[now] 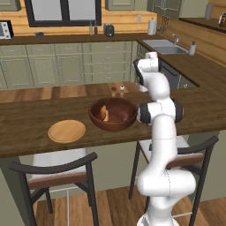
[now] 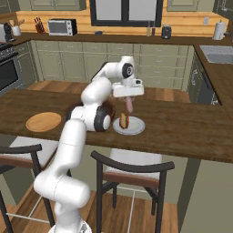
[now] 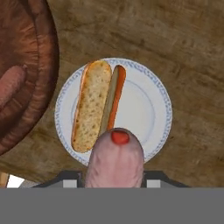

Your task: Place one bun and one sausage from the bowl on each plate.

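Sausage [image 3: 114, 159] is clamped between the gripper [image 2: 129, 105] jaws, hanging end-down over the pale grey-white plate [image 2: 137, 129]; in the hand view its rounded tip with a red spot sits right at the near rim of that plate [image 3: 151, 109]. Left to right across the counter [image 1: 26, 128]: light tan wooden plate [image 1: 66, 131] sits bare at the left, well apart from everything else; next, the dark reddish-brown bowl [image 1: 112, 114] with one bun [image 1: 104, 113] visible against its inner left wall; in the hand view another sausage [image 3: 11, 85] lies inside the bowl [image 3: 30, 74]. Just right of the bowl is the white plate, close beside the bowl rim, can't tell if touching. On that plate a bun [image 3: 91, 105] lies on its side, cut face up, crust edge toward the bowl; in the right base view the same bun [image 2: 124, 120] sits on the plate's left part. The held sausage [image 2: 129, 104] hangs vertically under the hand, above the bun and clear of the plate surface. Jaws are at a narrow setting, closed on the sausage's sides. Behind the bowl, two small shakers [image 1: 117, 90] stand on the far counter edge. Two dark stools [image 1: 57, 170] are tucked under the near side of the counter.
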